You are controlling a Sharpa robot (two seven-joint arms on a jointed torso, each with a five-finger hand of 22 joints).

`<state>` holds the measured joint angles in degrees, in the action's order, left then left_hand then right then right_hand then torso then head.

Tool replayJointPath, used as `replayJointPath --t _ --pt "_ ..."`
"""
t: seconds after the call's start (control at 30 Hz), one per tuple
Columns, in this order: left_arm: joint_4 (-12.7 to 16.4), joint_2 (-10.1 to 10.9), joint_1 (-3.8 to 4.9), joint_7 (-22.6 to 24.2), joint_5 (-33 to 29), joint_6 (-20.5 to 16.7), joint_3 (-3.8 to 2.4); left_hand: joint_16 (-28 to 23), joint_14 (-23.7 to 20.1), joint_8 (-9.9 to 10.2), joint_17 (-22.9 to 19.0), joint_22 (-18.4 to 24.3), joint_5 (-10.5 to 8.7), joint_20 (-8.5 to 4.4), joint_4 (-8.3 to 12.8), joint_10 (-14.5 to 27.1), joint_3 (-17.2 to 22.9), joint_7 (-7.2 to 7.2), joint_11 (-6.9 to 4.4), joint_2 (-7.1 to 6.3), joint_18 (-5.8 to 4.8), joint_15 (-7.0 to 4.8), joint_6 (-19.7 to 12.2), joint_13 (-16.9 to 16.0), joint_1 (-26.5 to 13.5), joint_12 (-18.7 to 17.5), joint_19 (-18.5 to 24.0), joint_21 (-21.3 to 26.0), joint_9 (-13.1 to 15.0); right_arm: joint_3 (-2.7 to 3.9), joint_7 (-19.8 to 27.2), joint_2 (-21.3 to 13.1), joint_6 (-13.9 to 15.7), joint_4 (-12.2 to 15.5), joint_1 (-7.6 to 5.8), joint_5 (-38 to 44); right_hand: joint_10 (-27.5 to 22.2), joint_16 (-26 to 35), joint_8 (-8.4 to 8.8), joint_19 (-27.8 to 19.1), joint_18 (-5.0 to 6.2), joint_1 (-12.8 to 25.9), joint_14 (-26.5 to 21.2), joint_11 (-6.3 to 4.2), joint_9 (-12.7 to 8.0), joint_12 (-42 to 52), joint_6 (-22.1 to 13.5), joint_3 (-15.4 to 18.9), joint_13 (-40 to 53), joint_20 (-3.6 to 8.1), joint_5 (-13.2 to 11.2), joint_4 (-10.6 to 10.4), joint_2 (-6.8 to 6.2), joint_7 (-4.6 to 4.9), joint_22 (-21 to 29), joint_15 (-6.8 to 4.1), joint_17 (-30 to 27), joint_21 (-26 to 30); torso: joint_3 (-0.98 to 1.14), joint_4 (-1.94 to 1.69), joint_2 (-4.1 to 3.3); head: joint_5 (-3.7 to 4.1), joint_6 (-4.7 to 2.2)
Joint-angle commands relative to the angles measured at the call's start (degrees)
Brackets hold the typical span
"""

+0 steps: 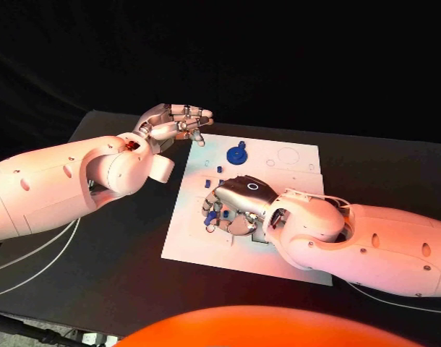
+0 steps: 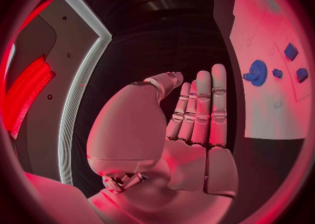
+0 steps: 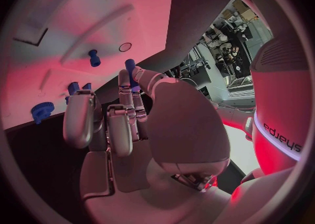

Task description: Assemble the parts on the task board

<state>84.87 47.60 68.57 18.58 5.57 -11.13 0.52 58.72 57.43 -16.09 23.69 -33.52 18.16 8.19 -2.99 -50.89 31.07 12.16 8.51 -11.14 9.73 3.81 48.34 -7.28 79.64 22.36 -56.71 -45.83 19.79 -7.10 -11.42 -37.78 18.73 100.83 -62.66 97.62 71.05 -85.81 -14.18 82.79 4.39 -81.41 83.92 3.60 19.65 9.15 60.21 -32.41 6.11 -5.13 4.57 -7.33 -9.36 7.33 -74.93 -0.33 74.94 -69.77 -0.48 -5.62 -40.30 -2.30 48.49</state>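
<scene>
Nearest you, the right hand (image 1: 243, 195) sits low over the middle of the white task board (image 1: 283, 246), its fingers (image 3: 125, 124) curled down among small blue parts (image 1: 212, 215); it holds the blue peg (image 3: 130, 68) at its fingertips. Beyond it, a blue gear (image 1: 236, 154) rests on the board's far half. Farthest out, your left hand (image 1: 173, 121) hovers over the black surface (image 1: 126, 246) off the board's far corner, fingers (image 2: 203, 108) straight, close together, holding nothing.
</scene>
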Motion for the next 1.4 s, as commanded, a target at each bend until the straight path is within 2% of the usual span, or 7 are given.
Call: replayJointPath --t 0.03,0.27,0.57,0.9,1.4 --pt "0.20 -0.14 0.03 0.23 0.04 1.04 -0.04 -0.32 -0.32 -0.26 -0.05 -0.05 0.02 0.11 0.20 0.44 0.01 -0.09 -0.01 0.22 0.83 -0.14 0.38 0.05 0.25 0.25 0.35 -0.29 -0.01 -0.06 -0.25 0.42 -2.72 -0.75 0.20 2.16 -0.16 -0.05 -0.15 -0.09 -0.39 0.56 3.96 0.08 2.22 -0.28 0.10 -0.31 -0.04 -0.01 0.23 -0.04 0.15 0.22 -6.69 -0.34 4.57 0.36 0.05 0.02 0.02 -0.19 0.18" --pt "0.18 -0.15 0.04 0.22 0.04 1.08 -0.04 -0.32 -0.32 -0.26 -0.05 -0.05 0.02 0.11 0.20 0.44 0.01 -0.09 -0.01 0.22 0.83 -0.14 0.38 0.05 0.25 0.25 0.35 -0.29 -0.01 -0.18 -0.63 0.70 -4.15 -1.52 0.37 2.46 -0.15 -0.05 -0.15 -0.07 -0.40 0.59 3.96 0.08 2.22 -0.30 0.09 -0.33 -0.03 -0.01 0.25 -0.03 0.15 0.23 -6.73 -0.33 4.57 0.28 0.16 0.11 -0.02 -0.34 0.32" --pt "0.11 -0.15 0.04 0.16 0.04 1.06 -0.04 -0.32 -0.32 -0.26 -0.05 -0.05 0.02 0.11 0.20 0.44 0.01 -0.09 -0.01 0.22 0.83 -0.14 0.38 0.05 0.25 0.25 0.35 -0.29 -0.01 -0.30 -0.78 0.75 -5.61 -1.57 0.44 2.52 -0.07 -0.06 -0.18 -0.07 -0.41 0.73 3.96 0.09 2.27 -0.32 0.09 -0.37 0.00 -0.03 0.30 -0.01 0.16 0.23 -6.74 -0.31 4.60 0.28 0.11 0.06 -0.01 -0.40 0.36" --pt "0.05 -0.13 0.04 0.07 0.04 1.12 -0.03 -0.32 -0.32 -0.26 -0.05 -0.05 0.02 0.11 0.20 0.44 0.01 -0.09 -0.01 0.22 0.83 -0.14 0.38 0.05 0.25 0.25 0.35 -0.29 -0.01 -0.36 -0.81 0.90 -5.66 -1.40 0.55 2.58 -0.02 -0.01 -0.20 -0.07 -0.41 0.83 3.94 0.09 2.29 -0.34 0.08 -0.39 0.03 -0.04 0.31 -0.01 0.14 0.24 -6.74 -0.31 4.47 0.30 0.06 0.09 0.03 -0.35 0.55" --pt "0.02 0.00 0.04 -0.01 0.04 1.18 -0.03 -0.31 -0.34 -0.35 -0.17 -0.14 0.03 0.12 0.28 0.52 0.04 -0.09 0.00 0.27 0.83 -0.13 0.36 0.12 0.15 0.35 0.44 -0.38 -0.03 -0.37 -1.08 0.90 -4.08 -1.03 0.79 3.43 0.05 0.00 -0.24 -0.09 -0.40 0.94 3.93 0.08 2.33 -0.36 0.09 -0.43 0.06 -0.05 0.35 0.03 0.13 0.22 -6.74 -0.30 4.45 0.33 0.05 0.02 0.02 -0.49 0.53"
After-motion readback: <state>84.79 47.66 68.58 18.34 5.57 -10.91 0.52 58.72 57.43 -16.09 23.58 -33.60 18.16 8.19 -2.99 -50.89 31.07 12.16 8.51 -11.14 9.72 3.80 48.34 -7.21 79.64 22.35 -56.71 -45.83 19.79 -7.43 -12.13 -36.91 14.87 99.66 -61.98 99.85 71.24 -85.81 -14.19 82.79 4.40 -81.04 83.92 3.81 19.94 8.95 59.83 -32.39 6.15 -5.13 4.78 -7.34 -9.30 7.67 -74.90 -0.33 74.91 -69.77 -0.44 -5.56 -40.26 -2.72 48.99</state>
